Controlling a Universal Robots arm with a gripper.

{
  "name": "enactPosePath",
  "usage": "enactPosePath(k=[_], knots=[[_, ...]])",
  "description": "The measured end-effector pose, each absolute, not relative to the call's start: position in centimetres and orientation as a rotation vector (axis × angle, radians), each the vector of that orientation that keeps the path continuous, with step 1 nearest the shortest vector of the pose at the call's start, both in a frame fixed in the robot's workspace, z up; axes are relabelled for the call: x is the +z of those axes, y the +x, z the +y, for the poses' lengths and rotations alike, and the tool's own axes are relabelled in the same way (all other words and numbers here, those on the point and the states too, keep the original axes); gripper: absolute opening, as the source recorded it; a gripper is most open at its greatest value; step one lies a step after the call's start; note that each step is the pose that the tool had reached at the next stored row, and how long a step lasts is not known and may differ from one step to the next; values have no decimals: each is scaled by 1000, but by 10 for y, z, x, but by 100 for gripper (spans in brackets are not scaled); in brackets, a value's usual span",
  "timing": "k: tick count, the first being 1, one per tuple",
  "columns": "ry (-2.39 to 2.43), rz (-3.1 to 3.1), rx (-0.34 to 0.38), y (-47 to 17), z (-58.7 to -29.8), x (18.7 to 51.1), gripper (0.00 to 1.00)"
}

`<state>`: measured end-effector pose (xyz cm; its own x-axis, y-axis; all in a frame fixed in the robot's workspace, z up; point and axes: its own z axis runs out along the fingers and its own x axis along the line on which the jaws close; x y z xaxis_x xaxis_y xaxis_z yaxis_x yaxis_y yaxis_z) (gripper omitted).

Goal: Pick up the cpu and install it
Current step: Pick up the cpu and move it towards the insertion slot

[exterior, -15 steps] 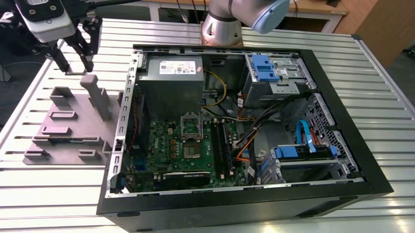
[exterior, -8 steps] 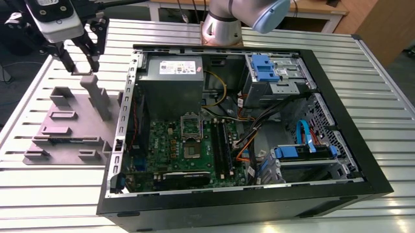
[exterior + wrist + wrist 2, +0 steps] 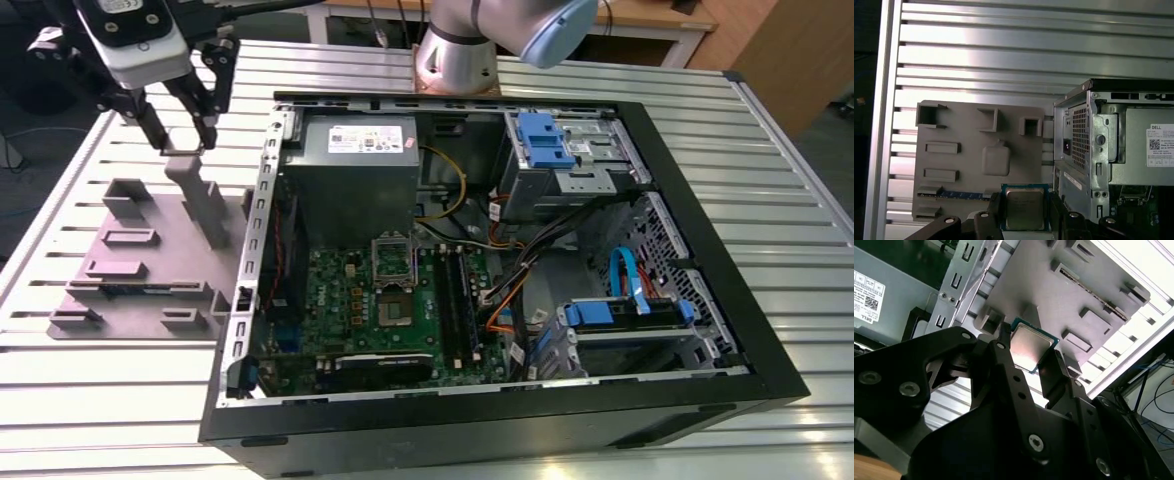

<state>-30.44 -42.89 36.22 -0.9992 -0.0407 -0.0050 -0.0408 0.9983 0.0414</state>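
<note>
First wrist view: hand [image 3: 1025,201] pinches cpu [image 3: 1025,212] by two opposite edges, likely sparing its underside contacts; it hangs above the tray [image 3: 954,135], beside the case [image 3: 1114,155]

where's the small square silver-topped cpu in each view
exterior view: cpu, a thin pale edge between the gripper fingertips, exterior view's left, above the mauve-grey plastic tray with upright blocks.
second wrist view: cpu clamped in the gripper, silver top showing.
first wrist view: cpu in the gripper.
shared landmark: that tray.
</note>
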Motion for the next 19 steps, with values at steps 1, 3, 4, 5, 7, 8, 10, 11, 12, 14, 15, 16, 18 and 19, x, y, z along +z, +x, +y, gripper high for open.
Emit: enactPosePath(k=[1, 3, 4, 5, 7, 8, 10, 11, 12, 14, 15, 16, 18, 19], knots=[[-64, 3136, 65, -303, -429, 362, 47], [-64, 3136, 65, -300, -429, 362, 47], [-64, 3136, 65, -299, -429, 362, 47], [-64, 3136, 65, -298, -429, 362, 47], [-64, 3136, 65, -295, -429, 362, 47], [-64, 3136, 65, -294, -429, 362, 47], [-64, 3136, 65, -291, -429, 362, 47], [-64, 3136, 65, -290, -429, 362, 47], [-64, 3136, 65, -289, -429, 362, 47], [-64, 3136, 65, -286, -429, 362, 47], [-64, 3136, 65, -284, -429, 362, 47], [-64, 3136, 65, -283, -429, 362, 47], [-64, 3136, 65, -280, -429, 362, 47], [-64, 3136, 65, -279, -429, 362, 47]])
